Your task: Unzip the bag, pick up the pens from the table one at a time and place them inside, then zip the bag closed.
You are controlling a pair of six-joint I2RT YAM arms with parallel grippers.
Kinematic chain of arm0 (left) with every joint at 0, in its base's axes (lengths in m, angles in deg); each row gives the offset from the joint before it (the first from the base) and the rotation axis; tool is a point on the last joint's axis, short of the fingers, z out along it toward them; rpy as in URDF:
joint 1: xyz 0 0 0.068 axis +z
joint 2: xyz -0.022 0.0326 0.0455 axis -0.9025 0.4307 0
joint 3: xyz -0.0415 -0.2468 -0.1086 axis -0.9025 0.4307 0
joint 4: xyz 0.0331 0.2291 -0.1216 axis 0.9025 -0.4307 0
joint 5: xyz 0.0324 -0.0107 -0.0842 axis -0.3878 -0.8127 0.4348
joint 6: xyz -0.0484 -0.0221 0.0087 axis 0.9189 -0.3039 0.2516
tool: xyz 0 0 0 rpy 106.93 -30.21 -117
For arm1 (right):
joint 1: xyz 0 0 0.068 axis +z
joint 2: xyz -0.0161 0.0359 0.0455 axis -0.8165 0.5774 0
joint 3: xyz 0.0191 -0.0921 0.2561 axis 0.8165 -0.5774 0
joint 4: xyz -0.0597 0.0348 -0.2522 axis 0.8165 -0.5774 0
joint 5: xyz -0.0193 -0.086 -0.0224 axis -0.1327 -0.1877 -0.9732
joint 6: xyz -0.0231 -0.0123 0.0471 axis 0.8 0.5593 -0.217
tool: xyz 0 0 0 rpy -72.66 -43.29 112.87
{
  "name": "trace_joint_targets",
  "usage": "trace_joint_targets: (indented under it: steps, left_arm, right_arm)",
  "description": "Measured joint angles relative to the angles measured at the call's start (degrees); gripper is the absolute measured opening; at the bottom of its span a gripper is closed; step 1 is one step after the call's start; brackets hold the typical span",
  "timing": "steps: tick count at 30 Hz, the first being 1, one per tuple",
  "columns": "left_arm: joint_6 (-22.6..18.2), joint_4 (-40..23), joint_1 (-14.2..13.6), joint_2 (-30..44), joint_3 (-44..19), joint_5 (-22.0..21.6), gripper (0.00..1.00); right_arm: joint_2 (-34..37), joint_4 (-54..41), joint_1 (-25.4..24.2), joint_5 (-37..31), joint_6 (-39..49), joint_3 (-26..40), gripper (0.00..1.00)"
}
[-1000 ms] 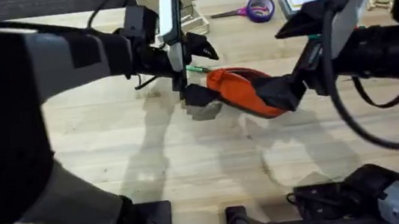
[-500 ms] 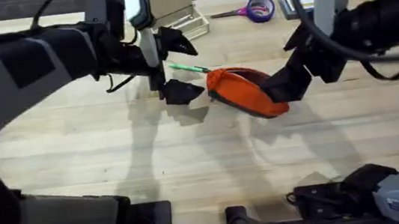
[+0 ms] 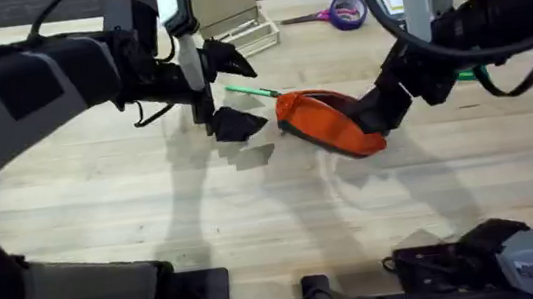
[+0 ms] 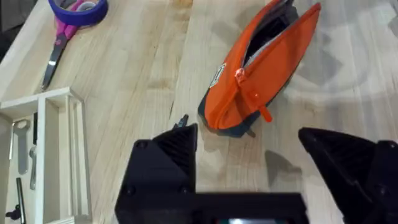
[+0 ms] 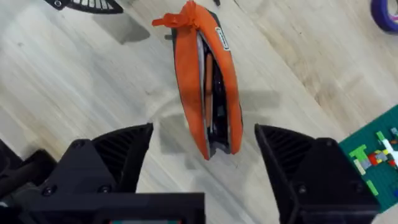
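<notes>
orange bag (image 3: 329,122) unzipped (gaping), green pen (image 3: 250,91) beside it

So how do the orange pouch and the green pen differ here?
The bag is bulky, soft, orange and gapes open; the green pen is a thin rigid stick. The bag sits below the right gripper's open fingers; the pen lies by the left gripper. Both rest on the table.

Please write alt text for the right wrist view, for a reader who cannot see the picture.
An orange bag lies unzipped on the light wooden table, with something orange-brown visible through its gaping opening. The right gripper hangs above the bag's near end, open, with one black finger on each side. A green board with small coloured bricks sits at the edge.
</notes>
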Motion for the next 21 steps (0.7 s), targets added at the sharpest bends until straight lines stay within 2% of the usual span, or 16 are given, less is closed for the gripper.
trace_joint_targets:
  steps: [6, 7, 9, 11, 12, 14, 16, 21]
  left_arm:
    - [0.0, 0.0, 0.0, 0.0, 0.0, 0.0, 0.993]
    - [0.0, 0.0, 0.0, 0.0, 0.0, 0.0, 0.993]
    - [0.0, 0.0, 0.0, 0.0, 0.0, 0.0, 0.993]
    - [0.0, 0.0, 0.0, 0.0, 0.0, 0.0, 0.993]
    - [0.0, 0.0, 0.0, 0.0, 0.0, 0.0, 0.993]
    - [0.0, 0.0, 0.0, 0.0, 0.0, 0.0, 0.993]
    - [0.0, 0.0, 0.0, 0.0, 0.0, 0.0, 0.993]
    - [0.0, 0.0, 0.0, 0.0, 0.0, 0.0, 0.993]
  right_arm:
    - [0.0, 0.0, 0.0, 0.0, 0.0, 0.0, 0.996]
    - [0.0, 0.0, 0.0, 0.0, 0.2, 0.0, 0.953]
    - [0.0, 0.0, 0.0, 0.0, 0.2, 0.0, 0.675]
    - [0.0, 0.0, 0.0, 0.0, 0.2, 0.0, 0.458]
    - [0.0, 0.0, 0.0, 0.0, 0.2, 0.0, 0.232]
    - [0.0, 0.0, 0.0, 0.0, 0.1, 0.0, 0.071]
    - [0.0, 0.0, 0.0, 0.0, 0.2, 0.0, 0.036]
    - [0.0, 0.2, 0.0, 0.0, 0.2, 0.0, 0.031]
